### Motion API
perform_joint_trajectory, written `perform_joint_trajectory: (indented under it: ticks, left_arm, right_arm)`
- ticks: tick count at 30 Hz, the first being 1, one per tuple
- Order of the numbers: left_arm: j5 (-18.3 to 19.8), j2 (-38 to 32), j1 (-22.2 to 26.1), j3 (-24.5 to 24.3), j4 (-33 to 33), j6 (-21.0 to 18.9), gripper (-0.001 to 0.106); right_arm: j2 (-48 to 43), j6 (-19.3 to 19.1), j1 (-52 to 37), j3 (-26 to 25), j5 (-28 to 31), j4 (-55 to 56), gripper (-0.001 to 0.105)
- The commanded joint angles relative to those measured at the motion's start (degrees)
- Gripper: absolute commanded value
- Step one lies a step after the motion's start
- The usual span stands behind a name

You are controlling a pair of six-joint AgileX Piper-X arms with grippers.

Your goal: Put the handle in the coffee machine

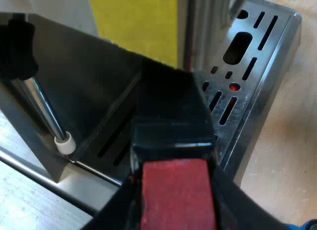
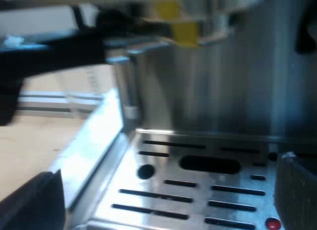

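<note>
While the left tool grips the red end of the handle, the dark shaft reaches over the slotted metal drip tray toward the espresso machine, near the steam wand; whether it is locked in cannot be told. The right tool hangs released, its fingers spread wide over the tray, which stands on a pale wooden desk.

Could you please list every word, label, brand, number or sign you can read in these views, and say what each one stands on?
No text can be read.
Yellow patch at the espresso machine: blurred, no print can be made out.
Drip tray: slots only, no marks.
Handle, clamped in my left gripper: plain, no lettering.
</note>
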Motion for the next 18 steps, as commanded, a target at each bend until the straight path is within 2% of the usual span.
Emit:
perform_joint_trajectory:
  ticks: [1,8,9,13,16,17,18]
  left_arm:
    - [15.0,-2.1,-0.7,-1.9,-5.3,1.6,0.000]
    - [15.0,-2.1,-0.7,-1.9,-5.3,1.6,0.000]
    - [15.0,-2.1,-0.7,-1.9,-5.3,1.6,0.000]
    - [15.0,-2.1,-0.7,-1.9,-5.3,1.6,0.000]
    - [15.0,-2.1,-0.7,-1.9,-5.3,1.6,0.000]
    - [15.0,-2.1,-0.7,-1.9,-5.3,1.6,0.000]
    - [15.0,-2.1,-0.7,-1.9,-5.3,1.6,0.000]
  right_arm:
    - [3.0,-0.7,-1.6,-0.2,-0.9,-6.0,0.086]
    - [7.0,-0.7,-3.1,-0.8,-1.2,-10.7,0.075]
    - [9.3,-0.7,-3.6,-1.5,-1.7,-12.9,0.062]
    - [11.7,-1.2,-4.3,-3.2,-2.7,-13.3,0.061]
    - [12.6,-2.8,-4.5,-3.8,-2.7,-13.3,0.061]
    - [14.0,-7.2,-5.1,-5.4,-2.9,-13.3,0.060]
    - [14.7,-8.6,-5.4,-6.0,-2.9,-13.3,0.060]
